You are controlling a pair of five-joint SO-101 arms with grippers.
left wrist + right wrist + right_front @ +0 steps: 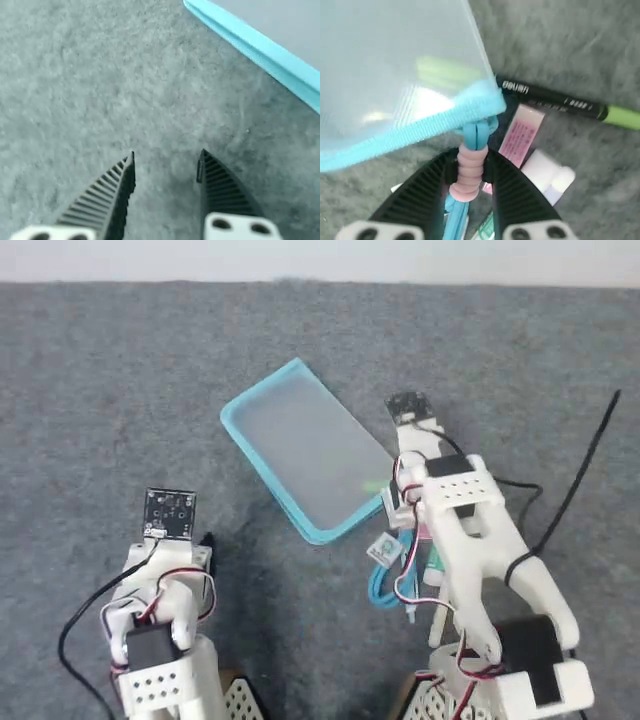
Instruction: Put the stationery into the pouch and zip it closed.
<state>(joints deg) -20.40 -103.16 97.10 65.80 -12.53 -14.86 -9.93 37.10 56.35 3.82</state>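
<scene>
The pull (470, 172), a pink ribbed piece on a blue cord, is clamped between the fingers of the right gripper (470, 156), 1 finger pressed on each side. It hangs from the near right corner of the pouch (300, 445), where the thick teal band ends. From the fingers, that band is seen to run away toward the left, so the coming move is judged to be a draw of the pull along it. Which way opens the zip cannot be told.

In the high view the pouch's long axis is laid from far left to near right, with its near right end under the right arm.

The stationery is found on the worktop (100, 390) just beside that end: a black pen (550, 100) with a green cap, a pink eraser (520, 132) and a white tube (550, 175). A green shape is seen through the pouch wall; whether it lies inside or beneath cannot be told.

The left gripper (166, 155) is held low over bare worktop at the near left, fingers apart and empty, with the pouch edge beyond its tips. The pouch is therefore braced by nothing, and it is judged likely to slide when the pull is drawn.
</scene>
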